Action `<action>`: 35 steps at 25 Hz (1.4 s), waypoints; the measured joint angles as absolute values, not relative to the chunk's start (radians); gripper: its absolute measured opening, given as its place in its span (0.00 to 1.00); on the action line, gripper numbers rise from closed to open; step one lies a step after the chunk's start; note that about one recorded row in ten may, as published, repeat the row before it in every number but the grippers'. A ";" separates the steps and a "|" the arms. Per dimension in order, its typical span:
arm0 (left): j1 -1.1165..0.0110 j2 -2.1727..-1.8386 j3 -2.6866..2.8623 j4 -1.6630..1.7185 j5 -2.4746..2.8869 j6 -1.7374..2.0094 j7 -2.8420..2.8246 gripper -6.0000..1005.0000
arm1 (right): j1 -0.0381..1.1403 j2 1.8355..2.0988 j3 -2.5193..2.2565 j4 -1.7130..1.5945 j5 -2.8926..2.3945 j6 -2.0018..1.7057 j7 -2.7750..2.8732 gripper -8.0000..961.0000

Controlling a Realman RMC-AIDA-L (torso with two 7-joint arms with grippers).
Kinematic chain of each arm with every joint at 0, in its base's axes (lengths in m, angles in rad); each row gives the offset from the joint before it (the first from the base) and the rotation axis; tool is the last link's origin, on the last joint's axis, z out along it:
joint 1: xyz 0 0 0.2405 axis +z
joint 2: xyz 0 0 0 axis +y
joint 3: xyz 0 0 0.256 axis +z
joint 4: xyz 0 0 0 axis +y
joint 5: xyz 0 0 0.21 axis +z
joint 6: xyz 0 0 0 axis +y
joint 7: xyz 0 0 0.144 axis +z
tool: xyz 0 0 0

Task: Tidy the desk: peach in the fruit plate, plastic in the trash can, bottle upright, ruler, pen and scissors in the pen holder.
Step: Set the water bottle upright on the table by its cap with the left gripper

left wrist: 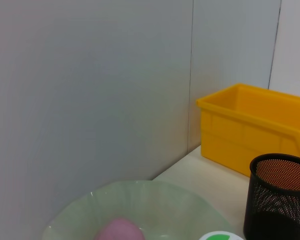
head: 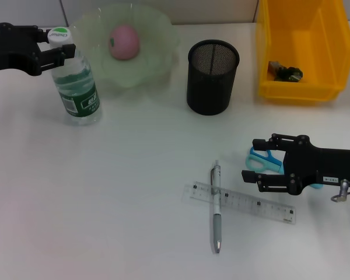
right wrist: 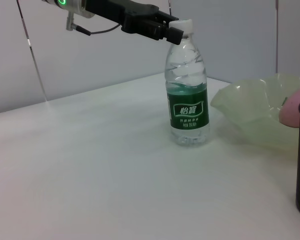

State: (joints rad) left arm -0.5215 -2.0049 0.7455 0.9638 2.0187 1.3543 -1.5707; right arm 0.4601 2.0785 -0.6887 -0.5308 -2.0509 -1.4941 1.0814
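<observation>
I have the left gripper (head: 59, 45) at the back left corner of the table, its fingers closed around the white cap of the bottle (head: 77, 86). The grip is high on the cap because that is the easiest place to steady a tall, narrow thing; the right wrist view shows the bottle standing upright on its base, so I judge that part of the job is nearly finished and only the release remains.

Just beside the bottle, toward the back edge, sits the pale green plate (head: 157, 41) with the peach (head: 124, 41) already in it. Next along the back is the black mesh pen holder (head: 212, 77), with nothing sticking up out of it that I can see. In the back right corner stands the yellow bin (head: 300, 81), which serves as the trash can; a dark crumpled scrap (head: 286, 73) lies on its floor, most likely the plastic.

My right gripper (head: 258, 158) hangs low near the right edge of the table with its fingers spread apart and nothing between them. The blue scissors (head: 262, 159) lie right under those fingers, which suggests I am lined up to take them.

Nearer the front edge, the pen (head: 216, 210) lies across the clear ruler (head: 245, 203), touching it. Both, with the scissors, still need to go into the holder.
</observation>
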 joint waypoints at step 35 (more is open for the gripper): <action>-0.520 -2.003 0.742 0.974 2.008 1.365 -1.568 0.49 | 0.460 2.078 -0.689 -0.529 -2.051 -1.494 1.081 0.80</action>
State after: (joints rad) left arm -0.5199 -2.0032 0.7424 0.9735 2.0082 1.3646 -1.5677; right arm 0.4602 2.0785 -0.6887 -0.5291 -2.0510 -1.4941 1.0815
